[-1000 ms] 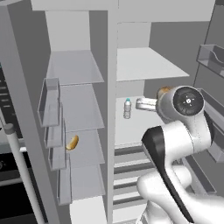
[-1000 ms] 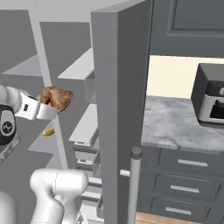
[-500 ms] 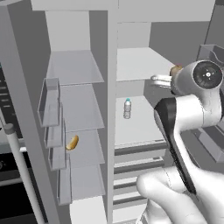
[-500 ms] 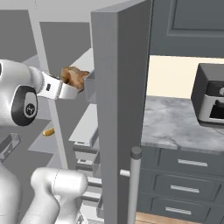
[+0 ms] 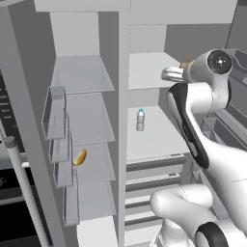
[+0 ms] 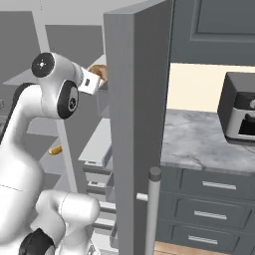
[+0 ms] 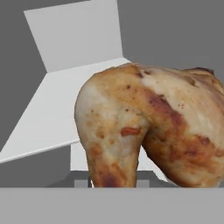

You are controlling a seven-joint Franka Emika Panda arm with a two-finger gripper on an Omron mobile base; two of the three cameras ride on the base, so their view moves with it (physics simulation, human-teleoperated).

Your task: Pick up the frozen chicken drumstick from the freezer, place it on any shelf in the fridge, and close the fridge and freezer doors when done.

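Fridge and freezer both stand open, side by side. Left compartment: stacked shelves, door bins along its near left edge. One small orange-brown food item [image 5: 80, 157] lies on a lower left shelf [image 5: 91, 164], near the bins.

Right compartment: a water bottle [image 5: 140, 119] stands upright on the middle shelf [image 5: 154, 137], toward its far left. Drawers sit below that shelf.

Tool [image 6: 101, 75] is raised high at the right compartment, level with the upper shelf [image 5: 147, 70], by the near edge of that shelf. Its fingers are pressed together on the chicken drumstick [image 7: 148, 127]; the drumstick hangs in the grip, above the white shelf surface [image 7: 52, 109], not touching it. In the left base view a bit of brown meat [image 5: 185, 64] shows beside the wrist.

Open fridge door [image 6: 137, 124] stands edge-on at the right, long handle [image 6: 152, 209] on its near face. Beyond it, a marbled worktop [image 6: 199, 144] carries a dark toaster oven [image 6: 240, 112]; grey drawers beneath.
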